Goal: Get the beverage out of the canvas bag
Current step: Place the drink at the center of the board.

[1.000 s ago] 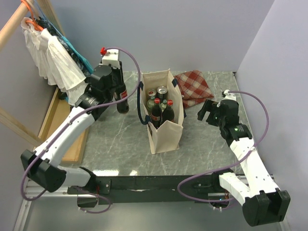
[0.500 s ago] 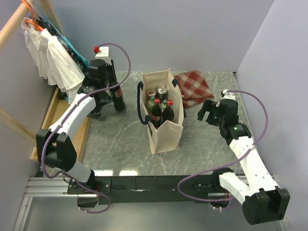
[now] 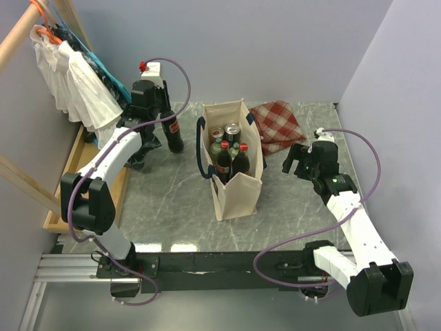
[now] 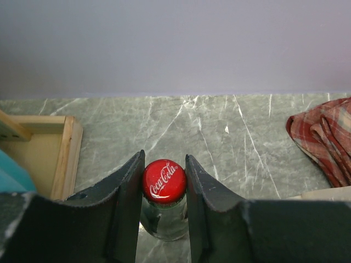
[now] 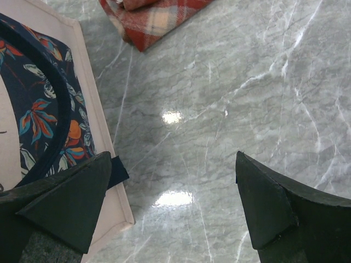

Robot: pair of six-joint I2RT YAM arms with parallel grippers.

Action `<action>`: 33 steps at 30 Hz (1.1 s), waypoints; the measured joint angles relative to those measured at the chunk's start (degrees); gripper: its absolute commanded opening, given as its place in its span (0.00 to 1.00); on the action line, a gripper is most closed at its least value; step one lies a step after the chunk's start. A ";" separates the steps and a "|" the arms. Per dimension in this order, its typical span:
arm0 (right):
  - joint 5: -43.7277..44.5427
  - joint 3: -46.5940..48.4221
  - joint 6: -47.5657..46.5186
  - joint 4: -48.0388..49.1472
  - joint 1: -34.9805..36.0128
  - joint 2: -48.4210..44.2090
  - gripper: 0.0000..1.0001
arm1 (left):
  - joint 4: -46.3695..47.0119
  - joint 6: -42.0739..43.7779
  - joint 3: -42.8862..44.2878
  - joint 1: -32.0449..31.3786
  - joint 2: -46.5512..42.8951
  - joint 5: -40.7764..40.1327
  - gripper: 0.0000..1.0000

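The cream canvas bag (image 3: 238, 186) stands upright mid-table, and several red-capped bottles (image 3: 224, 158) and a can (image 3: 232, 129) show in its open top. Left of the bag, my left gripper (image 3: 169, 123) is shut on the neck of a dark cola bottle (image 3: 175, 139), the beverage. The left wrist view shows its red cap (image 4: 164, 181) pinched between the fingers of the left gripper (image 4: 164, 164). I cannot tell whether its base touches the table. My right gripper (image 3: 296, 160) hangs open right of the bag. In the right wrist view, the right gripper (image 5: 173, 175) is empty over marble, with the canvas bag (image 5: 101, 142) beside its left finger.
A red checked cloth (image 3: 278, 124) lies behind and right of the bag. A shallow wooden tray (image 3: 77, 165) runs along the table's left edge, under clothes on a rack (image 3: 76, 76). Walls close the back and right sides.
The left arm has moved lower, its gripper still shut on the bottle, which has stayed left of the bag. The right arm has not moved.
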 measured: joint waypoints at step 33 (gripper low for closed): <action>0.00 0.00 0.28 -0.02 0.00 -0.57 1.00 | 5.18 4.81 -4.02 0.00 -1.38 0.00 0.22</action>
